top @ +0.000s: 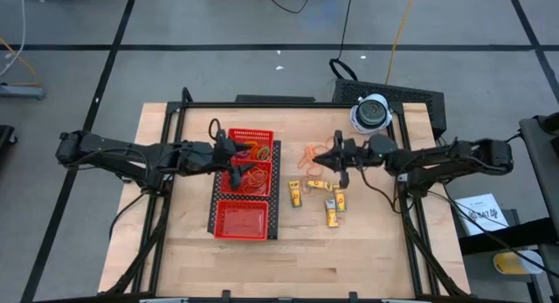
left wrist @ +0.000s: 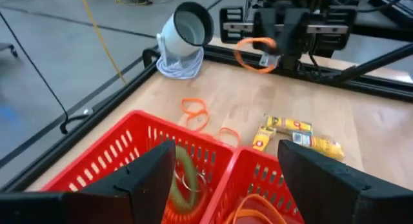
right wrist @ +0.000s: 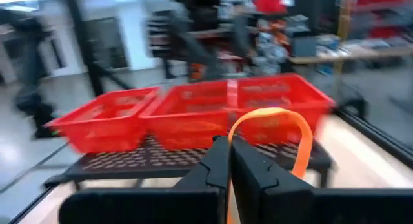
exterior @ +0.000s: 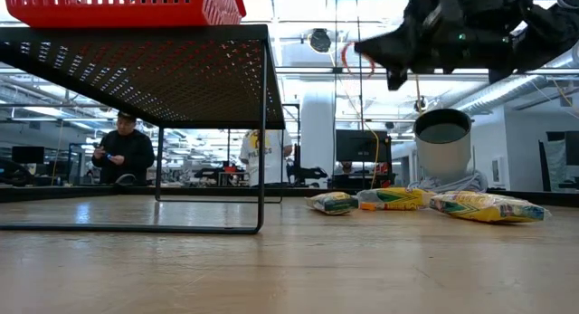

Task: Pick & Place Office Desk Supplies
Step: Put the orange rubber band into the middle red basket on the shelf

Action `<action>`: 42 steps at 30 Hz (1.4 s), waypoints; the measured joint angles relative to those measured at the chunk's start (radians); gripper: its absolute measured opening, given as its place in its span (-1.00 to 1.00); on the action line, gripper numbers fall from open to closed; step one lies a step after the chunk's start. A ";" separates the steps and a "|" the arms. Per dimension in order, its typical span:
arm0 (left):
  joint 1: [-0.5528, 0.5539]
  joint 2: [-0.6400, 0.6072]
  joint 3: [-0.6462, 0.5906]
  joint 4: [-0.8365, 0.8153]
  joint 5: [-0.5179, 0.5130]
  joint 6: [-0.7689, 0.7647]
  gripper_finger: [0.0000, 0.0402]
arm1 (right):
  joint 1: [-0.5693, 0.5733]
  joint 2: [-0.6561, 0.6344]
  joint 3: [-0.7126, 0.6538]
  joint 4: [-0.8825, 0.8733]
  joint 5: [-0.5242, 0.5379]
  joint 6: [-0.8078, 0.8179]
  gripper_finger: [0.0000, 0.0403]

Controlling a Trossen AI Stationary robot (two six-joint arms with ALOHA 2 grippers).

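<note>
Wooden surface (top: 175, 224) is occupied by a red tray (top: 244, 182) at centre. At 3 o'clock of it, an orange rubber band (right wrist: 271, 130) is pinched by the shut right gripper (top: 335, 154). The left gripper (top: 234, 154) is held wide above the tray.

I work in a robotics lab or workshop. My wooden bench (top: 367, 242) stands on a grey concrete floor (top: 218, 72) marked with dark lines, with cables (top: 397, 24) trailing across it. Beyond the bench, the low view shows exposed ceiling pipes (exterior: 507, 83), computer monitors (exterior: 355, 144) and a person (exterior: 125, 151) standing, looking down at something in their hands.
</note>
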 joint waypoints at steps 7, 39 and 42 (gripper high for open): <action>0.000 0.000 0.000 0.052 0.001 0.019 0.42 | 0.055 0.000 0.000 0.026 -0.035 -0.135 -1.00; 0.000 0.362 0.000 0.790 0.167 0.269 0.42 | 0.155 0.264 0.207 0.241 -0.037 -0.137 -1.00; 0.000 0.393 0.000 0.834 0.166 0.287 0.42 | 0.168 0.266 0.216 0.243 -0.036 -0.140 -1.00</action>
